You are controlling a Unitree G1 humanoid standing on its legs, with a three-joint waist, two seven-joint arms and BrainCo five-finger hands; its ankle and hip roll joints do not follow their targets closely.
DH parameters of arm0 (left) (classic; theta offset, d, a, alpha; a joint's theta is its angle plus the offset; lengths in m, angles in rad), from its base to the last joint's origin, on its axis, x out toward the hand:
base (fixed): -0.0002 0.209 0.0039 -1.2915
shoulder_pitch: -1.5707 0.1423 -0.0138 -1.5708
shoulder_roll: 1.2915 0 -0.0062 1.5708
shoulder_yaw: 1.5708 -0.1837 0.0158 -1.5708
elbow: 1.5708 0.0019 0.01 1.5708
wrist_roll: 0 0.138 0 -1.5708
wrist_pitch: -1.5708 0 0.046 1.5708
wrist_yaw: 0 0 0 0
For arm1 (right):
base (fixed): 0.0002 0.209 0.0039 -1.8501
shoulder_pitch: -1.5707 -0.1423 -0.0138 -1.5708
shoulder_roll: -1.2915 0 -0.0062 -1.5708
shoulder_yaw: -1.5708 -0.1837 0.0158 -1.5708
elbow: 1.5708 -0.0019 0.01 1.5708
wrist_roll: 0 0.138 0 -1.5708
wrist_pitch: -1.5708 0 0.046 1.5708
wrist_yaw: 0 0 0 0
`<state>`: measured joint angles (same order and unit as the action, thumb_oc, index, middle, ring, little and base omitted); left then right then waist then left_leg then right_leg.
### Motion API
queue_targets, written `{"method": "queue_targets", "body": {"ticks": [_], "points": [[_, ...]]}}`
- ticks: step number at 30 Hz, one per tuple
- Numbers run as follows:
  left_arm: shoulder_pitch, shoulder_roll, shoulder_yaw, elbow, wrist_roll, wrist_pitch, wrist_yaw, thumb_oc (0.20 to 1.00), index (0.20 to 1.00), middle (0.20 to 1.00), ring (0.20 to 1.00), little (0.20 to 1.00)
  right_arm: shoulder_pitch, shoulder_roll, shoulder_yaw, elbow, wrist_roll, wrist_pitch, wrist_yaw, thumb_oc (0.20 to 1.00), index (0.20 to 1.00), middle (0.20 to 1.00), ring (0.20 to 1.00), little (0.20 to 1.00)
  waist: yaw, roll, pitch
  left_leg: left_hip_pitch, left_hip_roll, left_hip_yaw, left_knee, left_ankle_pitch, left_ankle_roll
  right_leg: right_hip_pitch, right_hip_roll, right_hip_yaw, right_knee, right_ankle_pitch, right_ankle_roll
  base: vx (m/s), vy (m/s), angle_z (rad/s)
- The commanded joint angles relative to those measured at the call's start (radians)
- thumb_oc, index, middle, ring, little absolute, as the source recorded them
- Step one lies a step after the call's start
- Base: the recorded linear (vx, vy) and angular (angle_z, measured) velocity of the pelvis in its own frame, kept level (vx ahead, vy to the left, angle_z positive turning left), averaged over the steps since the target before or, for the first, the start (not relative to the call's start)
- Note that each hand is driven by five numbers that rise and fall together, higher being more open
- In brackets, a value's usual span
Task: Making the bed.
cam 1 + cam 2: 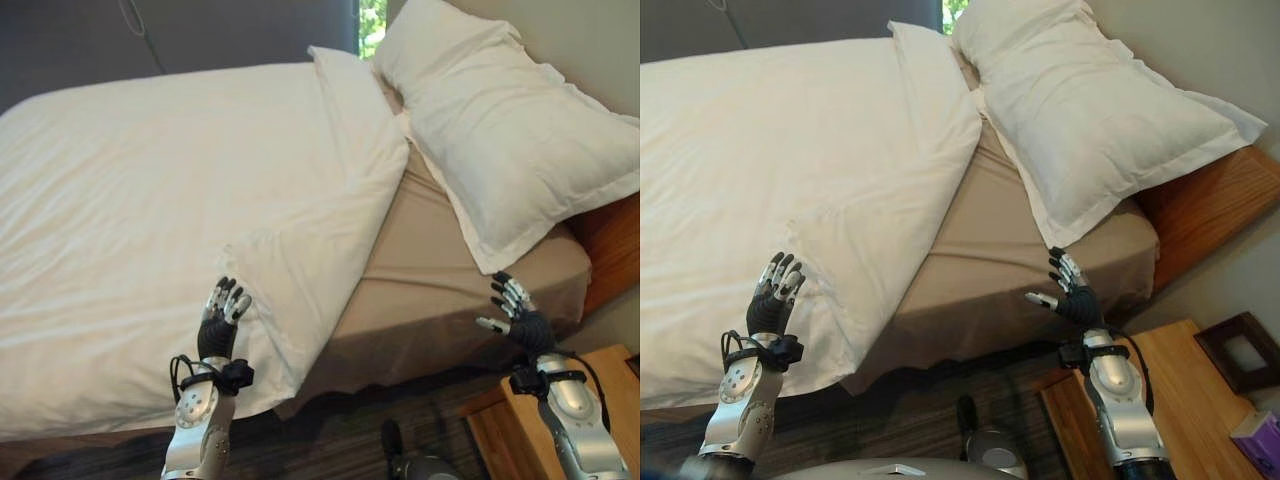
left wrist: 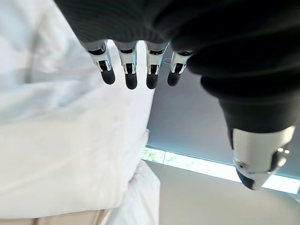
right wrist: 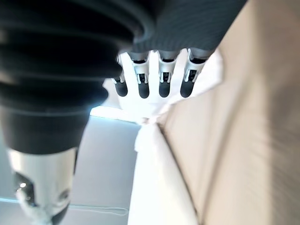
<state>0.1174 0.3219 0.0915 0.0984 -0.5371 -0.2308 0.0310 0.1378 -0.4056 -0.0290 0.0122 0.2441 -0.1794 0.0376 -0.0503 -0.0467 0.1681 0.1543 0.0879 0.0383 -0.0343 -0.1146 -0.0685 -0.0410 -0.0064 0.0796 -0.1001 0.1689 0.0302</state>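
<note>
White duvet (image 1: 170, 200) spread over left of bed, near-right corner folded back off tan sheet (image 1: 430, 270); left hand (image 1: 222, 318) over corner, right hand (image 1: 515, 312) beside mattress, fingers spread, empty; best pinch corner, draw toward pillow (image 1: 500, 120)

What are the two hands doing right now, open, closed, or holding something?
Left hand: open, fingers straight, holding nothing, over the white duvet.
Right hand: open, fingers relaxed, holding nothing, by the edge of the tan sheet.
</note>
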Motion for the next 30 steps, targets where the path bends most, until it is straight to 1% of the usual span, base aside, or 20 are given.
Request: {"method": "queue_targets", "body": {"ticks": [1,2,3,5,7,10,11,12,13,14,15,18,19,20,21,23,26,30], "points": [[-0.067,0.082,0.065,0.039,0.023,-0.051,0.071,1.000,1.000,1.000,1.000,1.000,0.052,-0.018,-0.023,-0.056,0.023,-0.038,0.001,1.000,1.000,1.000,1.000,1.000,-0.026,0.012,-0.041,-0.057,0.001,-0.029,-0.047,0.184,-0.010,0.058,-0.074,-0.029,0.080,-0.122,0.101,0.01,-0.043,0.02],[-0.078,0.085,0.076,0.038,0.030,-0.042,0.098,1.000,1.000,1.000,1.000,1.000,0.057,-0.021,-0.021,-0.062,0.018,-0.033,0.003,1.000,1.000,1.000,1.000,1.000,-0.026,0.015,-0.044,-0.056,0.003,-0.032,-0.048,0.184,-0.010,0.063,-0.071,-0.034,0.078,-0.124,0.098,0.07,-0.036,-0.10],[-0.112,0.112,0.105,0.065,0.067,-0.039,0.149,1.000,1.000,1.000,1.000,1.000,0.064,-0.025,-0.017,-0.070,0.010,-0.024,0.005,1.000,1.000,1.000,1.000,1.000,-0.031,0.018,-0.049,-0.052,0.008,-0.033,-0.052,0.184,-0.012,0.070,-0.067,-0.037,0.071,-0.126,0.095,0.07,-0.035,-0.17],[-0.127,0.122,0.120,0.081,0.065,-0.045,0.162,1.000,1.000,1.000,1.000,1.000,0.068,-0.025,-0.017,-0.076,0.014,-0.022,0.012,1.000,1.000,1.000,1.000,1.000,-0.034,0.019,-0.051,-0.048,0.009,-0.029,-0.053,0.182,-0.014,0.073,-0.064,-0.038,0.069,-0.126,0.096,0.06,-0.009,-0.11],[-0.159,0.144,0.133,0.133,0.060,-0.045,0.175,1.000,1.000,1.000,1.000,1.000,0.079,-0.020,-0.010,-0.074,0.028,-0.019,0.023,1.000,1.000,1.000,1.000,1.000,-0.042,0.020,-0.054,-0.041,0.012,-0.022,-0.053,0.179,-0.017,0.078,-0.061,-0.035,0.066,-0.126,0.096,0.07,0.005,-0.12],[-0.212,0.196,0.129,0.226,0.070,-0.039,0.181,1.000,1.000,1.000,1.000,1.000,0.099,-0.021,0.000,-0.077,0.045,-0.016,0.042,1.000,1.000,1.000,1.000,1.000,-0.058,0.022,-0.058,-0.038,0.015,-0.010,-0.053,0.174,-0.021,0.080,-0.059,-0.032,0.063,-0.128,0.099,0.07,0.024,-0.16],[-0.247,0.235,0.122,0.292,0.105,-0.029,0.199,1.000,1.000,1.000,1.000,1.000,0.113,-0.022,0.003,-0.079,0.061,-0.017,0.050,1.000,1.000,1.000,1.000,1.000,-0.070,0.023,-0.061,-0.034,0.018,-0.004,-0.053,0.162,-0.024,0.086,-0.058,-0.031,0.059,-0.135,0.102,0.08,0.047,-0.04],[-0.274,0.255,0.108,0.334,0.107,-0.026,0.196,1.000,1.000,1.000,1.000,1.000,0.118,-0.022,0.004,-0.076,0.076,-0.018,0.054,1.000,1.000,1.000,1.000,1.000,-0.076,0.024,-0.060,-0.035,0.018,-0.001,-0.053,0.162,-0.025,0.084,-0.058,-0.030,0.060,-0.136,0.103,0.06,0.036,-0.02],[-0.279,0.257,0.106,0.340,0.105,-0.029,0.194,1.000,1.000,1.000,1.000,1.000,0.117,-0.021,0.003,-0.076,0.077,-0.018,0.055,1.000,1.000,1.000,1.000,1.000,-0.075,0.024,-0.059,-0.035,0.018,-0.001,-0.053,0.162,-0.025,0.083,-0.058,-0.030,0.060,-0.136,0.103,0.00,0.046,-0.01],[-0.315,0.279,0.095,0.407,0.093,-0.028,0.194,1.000,1.000,1.000,1.000,1.000,0.124,-0.024,0.007,-0.079,0.094,-0.021,0.058,1.000,1.000,1.000,1.000,1.000,-0.089,0.025,-0.052,-0.039,0.019,0.004,-0.053,0.161,-0.027,0.076,-0.056,-0.027,0.066,-0.136,0.105,-0.01,0.029,-0.08],[-0.318,0.281,0.093,0.411,0.092,-0.030,0.193,1.000,1.000,1.000,1.000,1.000,0.123,-0.023,0.007,-0.079,0.094,-0.021,0.058,1.000,1.000,1.000,1.000,1.000,-0.088,0.024,-0.052,-0.039,0.020,0.004,-0.053,0.161,-0.027,0.075,-0.056,-0.026,0.067,-0.136,0.105,-0.01,0.036,-0.10],[-0.375,0.323,0.095,0.553,0.049,-0.027,0.199,1.000,1.000,1.000,1.000,1.000,0.137,-0.029,0.014,-0.082,0.107,-0.027,0.057,1.000,1.000,1.000,1.000,1.000,-0.106,0.020,-0.045,-0.047,0.024,0.021,-0.053,0.158,-0.031,0.057,-0.053,-0.016,0.066,-0.132,0.109,0.00,0.027,-0.13],[-0.391,0.336,0.098,0.599,0.054,-0.025,0.210,1.000,1.000,1.000,1.000,1.000,0.140,-0.030,0.017,-0.083,0.109,-0.028,0.057,1.000,1.000,1.000,1.000,1.000,-0.110,0.019,-0.041,-0.050,0.024,0.024,-0.053,0.158,-0.031,0.051,-0.052,-0.012,0.068,-0.132,0.111,0.00,0.018,-0.12],[-0.394,0.338,0.096,0.603,0.053,-0.026,0.209,1.000,1.000,1.000,1.000,1.000,0.139,-0.029,0.017,-0.083,0.109,-0.028,0.057,1.000,1.000,1.000,1.000,1.000,-0.109,0.018,-0.041,-0.050,0.024,0.024,-0.053,0.158,-0.031,0.050,-0.052,-0.012,0.069,-0.132,0.111,0.00,0.026,-0.14],[-0.426,0.349,0.105,0.665,0.051,-0.024,0.243,1.000,1.000,1.000,1.000,1.000,0.146,-0.031,0.027,-0.082,0.110,-0.030,0.054,1.000,1.000,1.000,1.000,1.000,-0.115,0.018,-0.034,-0.054,0.025,0.030,-0.053,0.158,-0.031,0.036,-0.051,-0.010,0.080,-0.133,0.113,0.00,0.032,-0.20],[-0.436,0.325,0.122,0.670,0.019,-0.034,0.272,1.000,1.000,1.000,1.000,1.000,0.156,-0.032,0.034,-0.086,0.102,-0.029,0.046,1.000,1.000,1.000,1.000,1.000,-0.119,0.015,-0.027,-0.054,0.025,0.036,-0.053,0.155,-0.031,0.027,-0.052,-0.004,0.089,-0.136,0.114,0.01,0.031,-0.12],[-0.428,0.313,0.126,0.666,0.018,-0.036,0.278,1.000,1.000,1.000,1.000,1.000,0.162,-0.036,0.034,-0.089,0.096,-0.027,0.045,1.000,1.000,1.000,1.000,1.000,-0.122,0.015,-0.023,-0.052,0.025,0.040,-0.053,0.152,-0.032,0.023,-0.050,0.001,0.092,-0.136,0.114,0.00,0.000,0.00],[-0.426,0.310,0.124,0.712,0.009,-0.031,0.268,1.000,1.000,1.000,1.000,1.000,0.155,-0.044,0.043,-0.085,0.091,-0.031,0.046,1.000,1.000,1.000,1.000,1.000,-0.125,0.012,-0.017,-0.051,0.026,0.048,-0.053,0.149,-0.032,0.020,-0.049,0.010,0.089,-0.136,0.115,0.01,0.007,-0.02]]}}
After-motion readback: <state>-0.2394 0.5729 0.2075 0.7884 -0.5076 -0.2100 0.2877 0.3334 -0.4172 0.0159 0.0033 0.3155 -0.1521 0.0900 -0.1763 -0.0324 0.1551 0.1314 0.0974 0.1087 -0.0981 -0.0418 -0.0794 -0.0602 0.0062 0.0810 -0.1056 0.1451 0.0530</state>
